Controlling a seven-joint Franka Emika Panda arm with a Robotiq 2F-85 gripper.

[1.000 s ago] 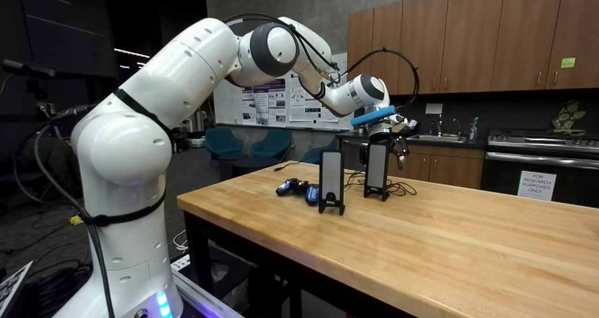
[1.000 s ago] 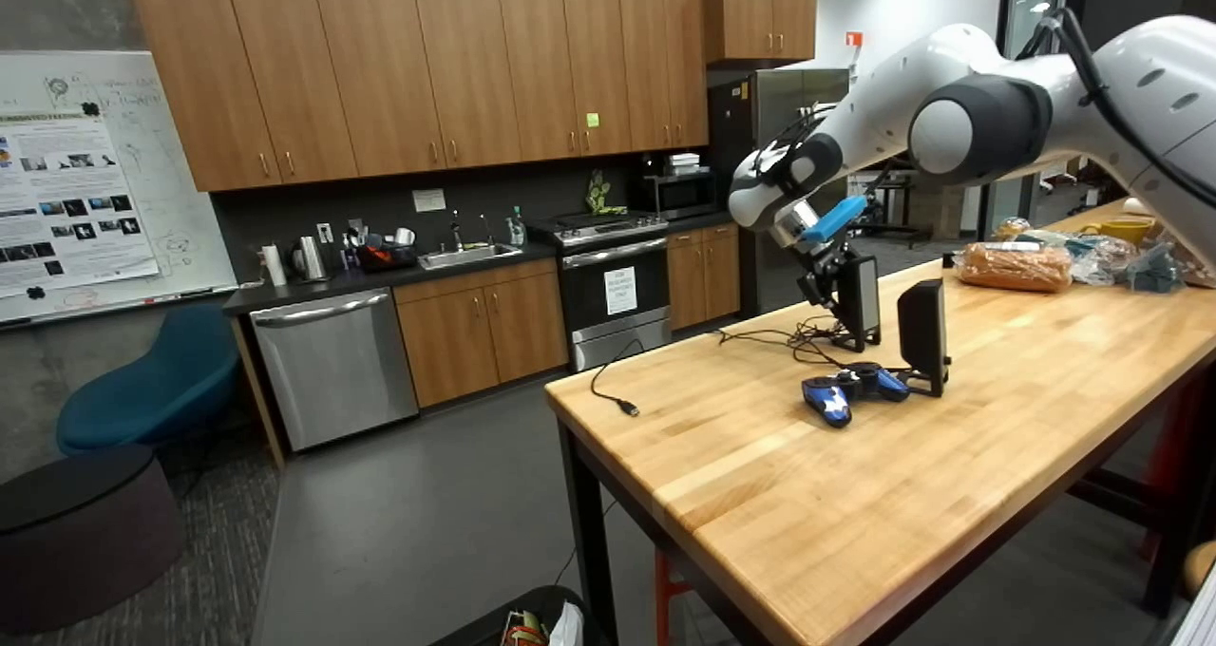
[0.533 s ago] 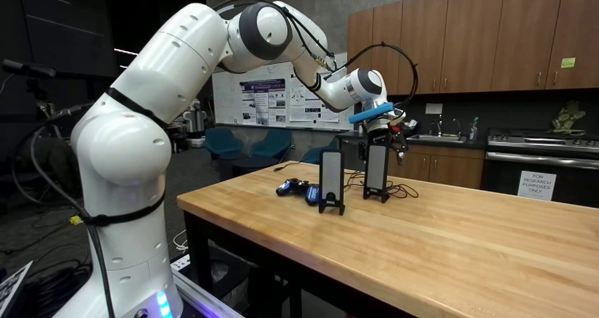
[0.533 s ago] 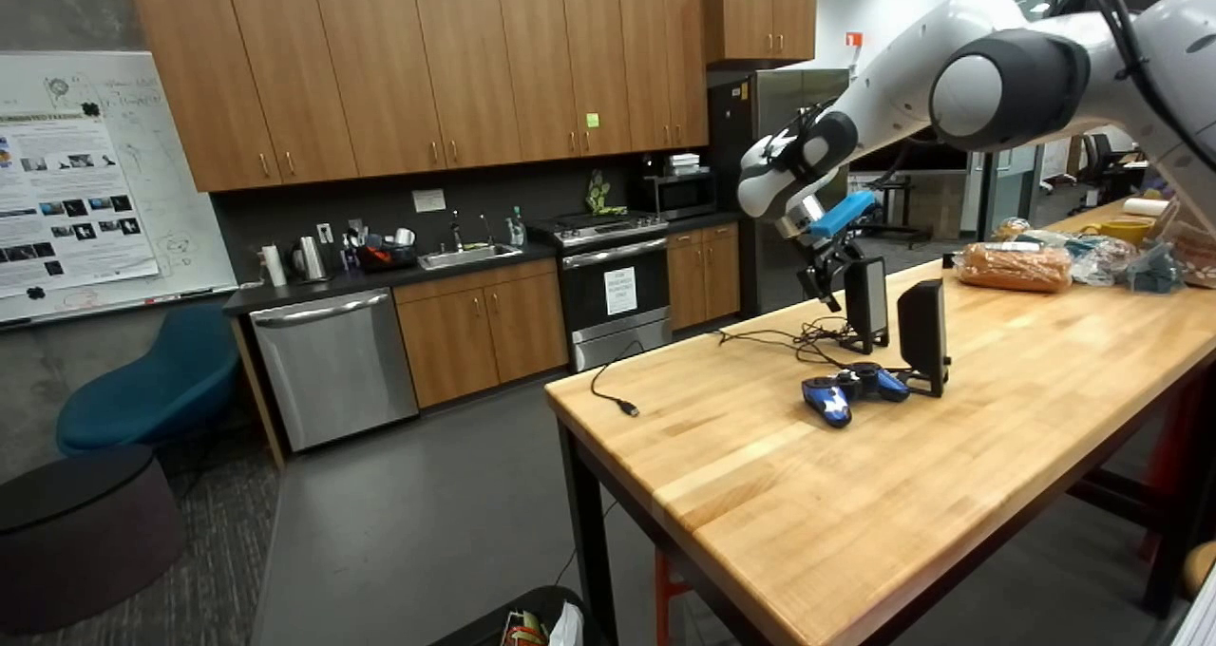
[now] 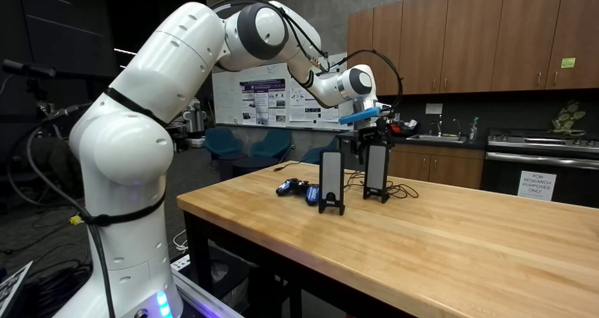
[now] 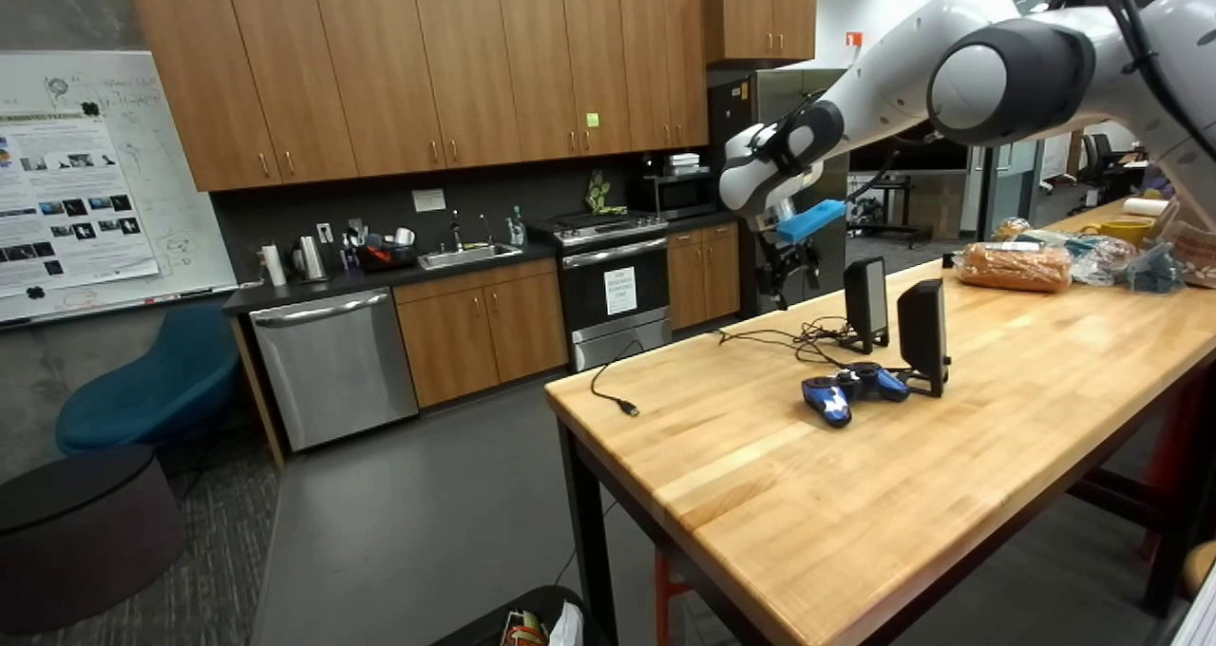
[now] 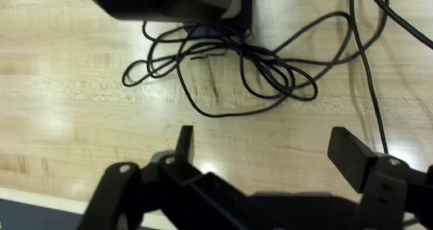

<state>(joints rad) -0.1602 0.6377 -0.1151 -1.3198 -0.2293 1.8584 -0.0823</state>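
Observation:
My gripper (image 7: 262, 135) is open in the wrist view, with only bare tabletop between its fingertips. In an exterior view the gripper (image 6: 793, 280) hangs above the table, apart from the far black speaker (image 6: 866, 299). In an exterior view that upright speaker (image 5: 376, 168) with a grey front partly hides the gripper. In the wrist view the dark speaker (image 7: 169, 3) is at the top edge, with its coiled black cable (image 7: 280, 71) below it. A second upright speaker (image 5: 331, 177) stands nearer the arm's base. A blue and black game controller (image 6: 850, 385) lies beside it.
The wooden table (image 5: 444, 243) carries everything; its edge (image 7: 44, 199) shows at lower left in the wrist view. A loose USB plug (image 6: 627, 406) lies near a corner. A wrapped bread loaf (image 6: 1015, 266) and plastic bags are at the table's far end.
The gripper has moved away from beside the far speaker, leftward in both exterior views, and its wrist has turned. The far speaker shifted slightly between the two earlier moments. The arm's elbow has risen.

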